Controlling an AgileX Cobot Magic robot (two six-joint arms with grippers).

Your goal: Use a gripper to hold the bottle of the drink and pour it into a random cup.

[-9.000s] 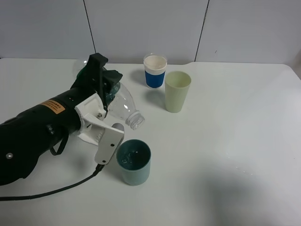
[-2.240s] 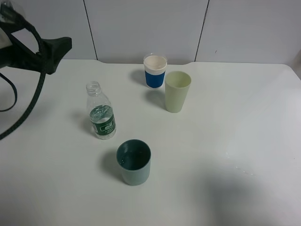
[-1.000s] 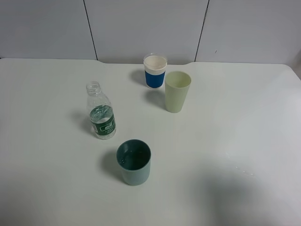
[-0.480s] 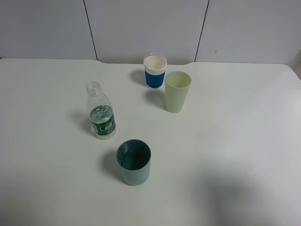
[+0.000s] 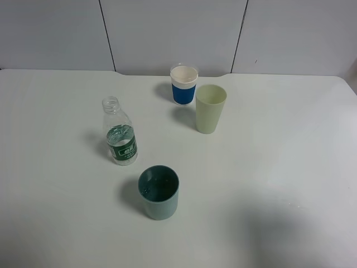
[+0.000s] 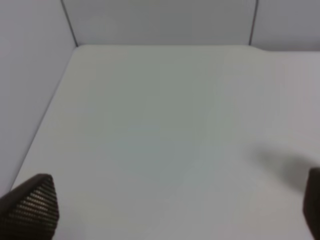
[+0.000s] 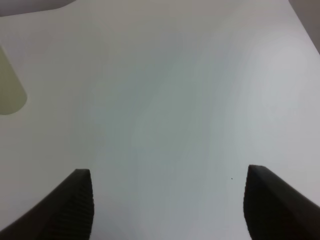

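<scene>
Nearest me the dark green cup [image 5: 159, 191] stands upright on the white table [image 5: 279, 167], something glinting low inside, though I can't say how much. Just behind it, apart, stands the bottle [image 5: 119, 134], uncapped, some water left in it. That's my worry: no cap, a light body, so a clumsy nudge could tip and spill it. Farther back, the pale cup [image 5: 210, 108] sits just beside the blue-and-white cup [image 5: 184, 84], easy to knock together. The left gripper [image 6: 170, 210] hangs wide open and the right gripper [image 7: 167, 205] part open, both over bare table, holding nothing.
</scene>
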